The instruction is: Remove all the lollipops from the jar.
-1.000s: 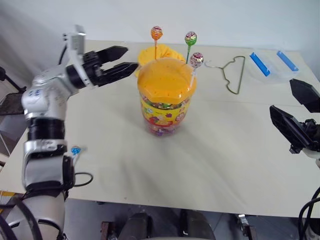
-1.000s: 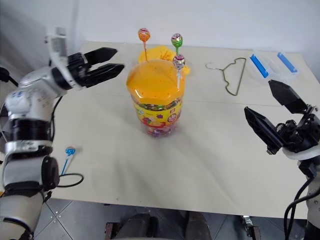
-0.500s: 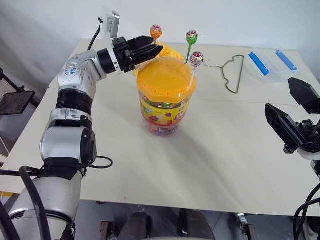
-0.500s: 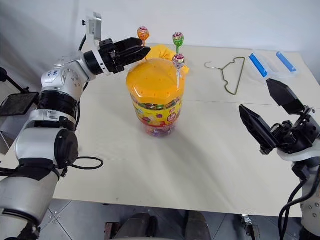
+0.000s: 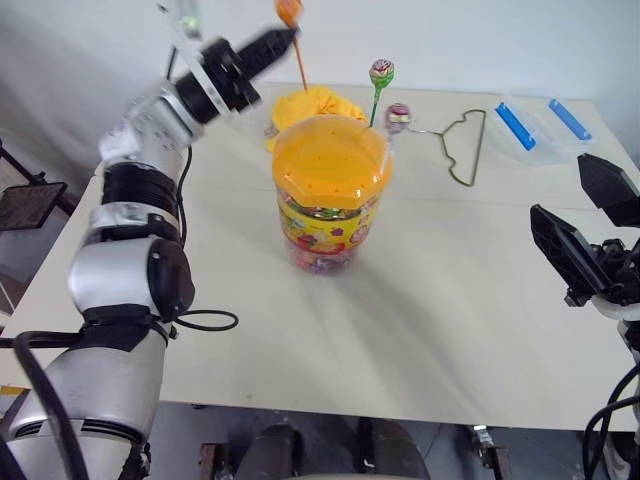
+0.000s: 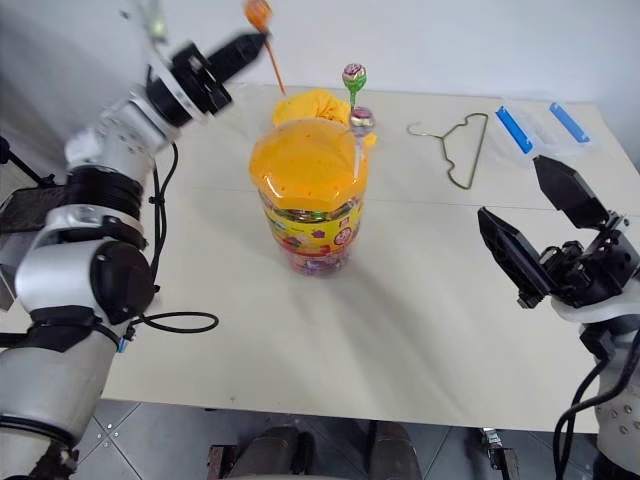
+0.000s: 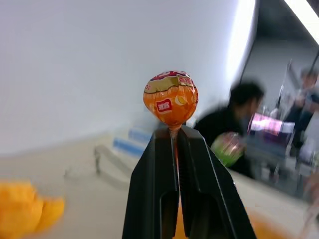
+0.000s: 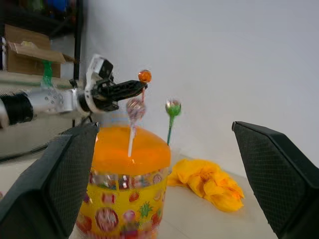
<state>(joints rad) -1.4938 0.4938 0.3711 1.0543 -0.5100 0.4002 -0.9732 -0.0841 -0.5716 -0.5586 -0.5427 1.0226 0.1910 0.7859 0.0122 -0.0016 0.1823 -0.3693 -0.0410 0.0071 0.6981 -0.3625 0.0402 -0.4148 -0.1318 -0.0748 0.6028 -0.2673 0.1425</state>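
— Lollipops: where?
— Orange lollipop [image 7: 171,98] pinched by left gripper [image 5: 283,38], raised above jar [image 5: 331,190] mid-table; green lollipop [image 5: 381,73] and white lollipop [image 5: 398,115] stand in lid.
— Right gripper [image 6: 545,235]?
— Spread wide, empty.

Right gripper [image 8: 174,164]: its two black fingers [image 8: 47,184] stand wide apart, nothing between them.
Jar [image 8: 128,191]: clear tub between the fingers, orange domed lid, colourful label around the body.
Lollipops in the lid: a white-stick lollipop [image 8: 135,109] and a green-stick lollipop [image 8: 173,107] stand upright in it.
Left gripper [image 8: 137,87]: black fingers closed on the stick of an orange lollipop [image 8: 144,76], held above the jar and clear of the lid.
Yellow cloth [image 8: 207,182]: crumpled lump on the table beside the jar.
Background: pale wall; a cardboard box [image 8: 35,51] on a shelf.
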